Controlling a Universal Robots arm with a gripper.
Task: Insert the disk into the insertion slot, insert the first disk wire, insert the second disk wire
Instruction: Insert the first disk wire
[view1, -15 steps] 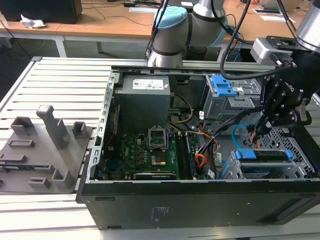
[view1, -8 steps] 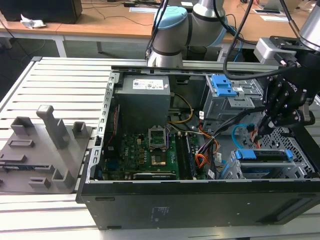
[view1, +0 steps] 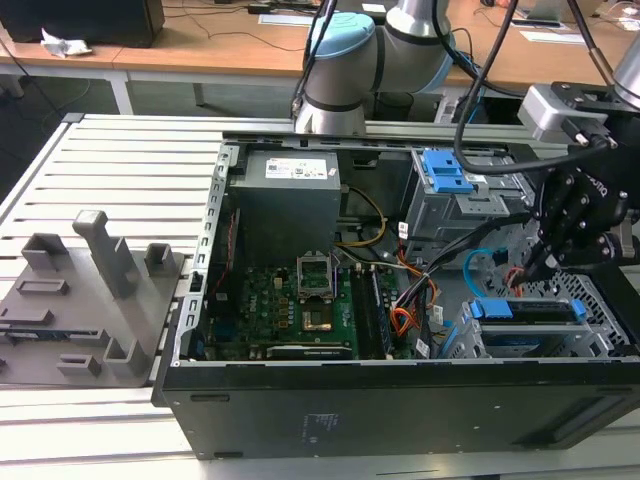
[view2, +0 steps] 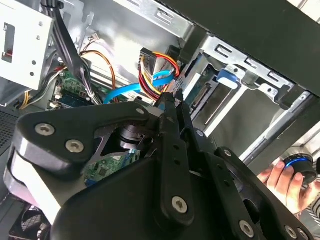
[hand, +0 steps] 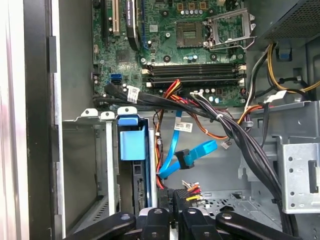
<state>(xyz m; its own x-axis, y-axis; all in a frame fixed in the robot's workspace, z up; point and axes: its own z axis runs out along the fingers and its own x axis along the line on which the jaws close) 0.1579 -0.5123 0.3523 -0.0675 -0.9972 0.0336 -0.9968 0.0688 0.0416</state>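
Note:
The disk sits in the insertion slot (view1: 468, 345), its blue caddy (view1: 527, 310) level with the cage top. In the first wrist view, the caddy's blue tab (hand: 132, 142) and the disk's edge (hand: 139, 186) stand in the grey cage (hand: 95, 131). My gripper (view1: 541, 268) hangs just behind the disk. Its fingers (hand: 175, 199) are shut on a black plug with red and yellow wires (hand: 192, 187), the first disk wire (view2: 159, 70). The second disk wire (hand: 197, 152), flat and light blue, loops loose beside it (view1: 480, 258).
The taller grey cage with a blue latch (view1: 445, 172) stands behind the gripper. Black and orange cable bundles (hand: 225, 131) cross the case beside the motherboard (view1: 300, 300). A hand (view2: 280, 176) holds a black, blue-ringed object outside the case. Grey fixtures (view1: 100, 270) stand at the exterior view's left.

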